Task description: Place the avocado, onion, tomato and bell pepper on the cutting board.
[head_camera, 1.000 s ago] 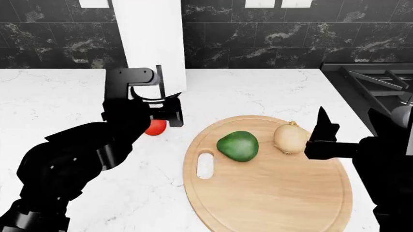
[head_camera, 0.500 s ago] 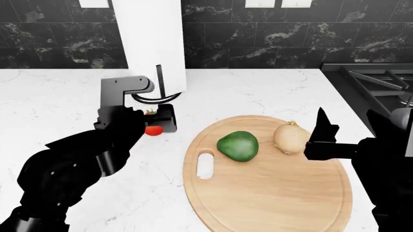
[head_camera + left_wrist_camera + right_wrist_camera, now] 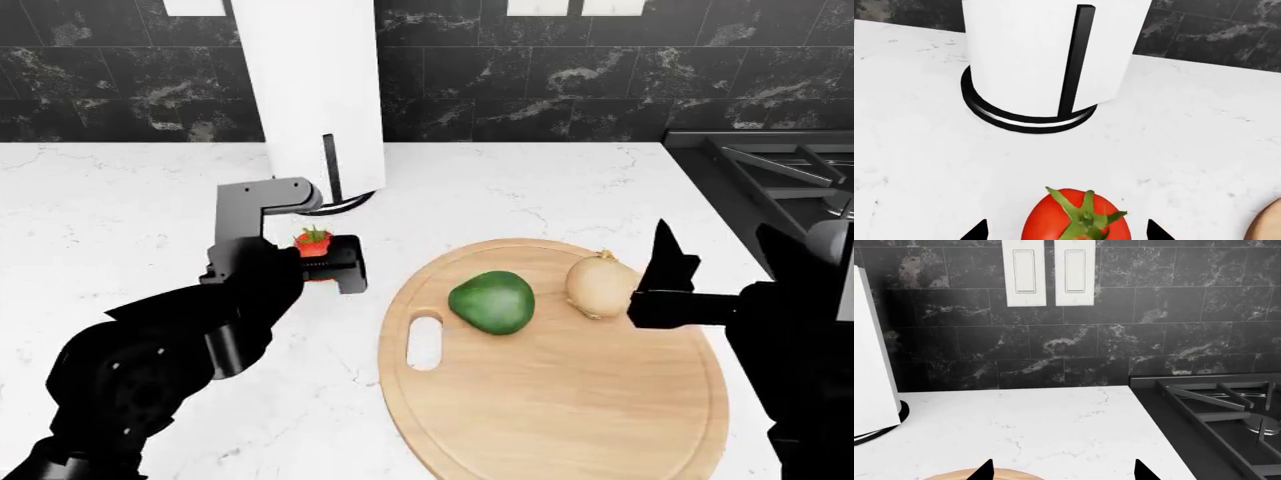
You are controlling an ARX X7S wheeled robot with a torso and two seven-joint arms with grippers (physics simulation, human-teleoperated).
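The red tomato (image 3: 1054, 215) with its green star stem sits on the white counter between the fingertips of my left gripper (image 3: 1067, 231), which is open with a gap on each side. In the head view the left gripper (image 3: 320, 262) straddles the tomato (image 3: 314, 243), left of the round wooden cutting board (image 3: 561, 400). On the board lie the dark green avocado (image 3: 491, 302) and the tan onion (image 3: 601, 286). My right gripper (image 3: 661, 285) hovers open and empty just right of the onion, above the board's far edge (image 3: 974, 476). The bell pepper is out of view.
A white paper towel roll on a black-ringed holder (image 3: 1047, 50) stands just behind the tomato (image 3: 314, 80). A black stove (image 3: 787, 170) borders the counter at the right (image 3: 1214, 410). A dark marble wall with light switches (image 3: 1047, 272) backs the counter.
My left gripper has come down and forward, so its fingers now straddle the tomato, whose stem shows. The right arm, avocado and onion have not moved.
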